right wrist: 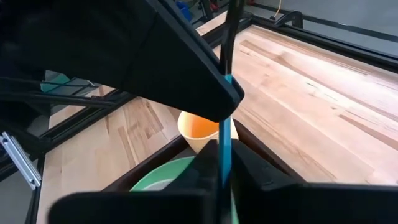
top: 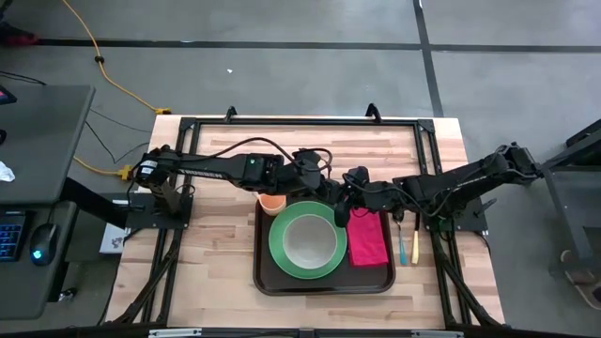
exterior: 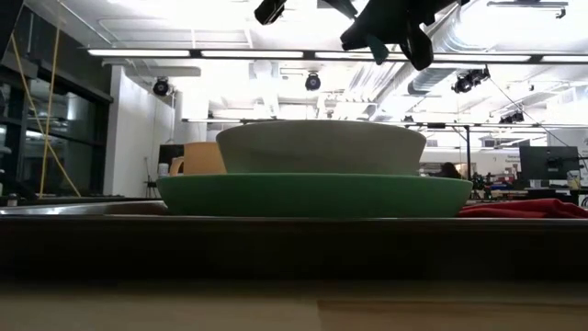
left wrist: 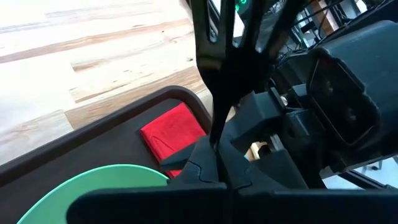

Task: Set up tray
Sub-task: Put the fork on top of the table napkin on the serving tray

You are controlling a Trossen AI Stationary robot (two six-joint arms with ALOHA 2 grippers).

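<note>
Smooth pale wood table (top: pixel 216 235), glossy plastic tray (top: pixel 264 282), red cloth napkin (top: pixel 368 241)

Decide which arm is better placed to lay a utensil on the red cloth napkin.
Right. The right gripper clamps a thin blue-handled utensil beside the red cloth napkin; the left gripper is close by, shut on the same utensil.
</note>
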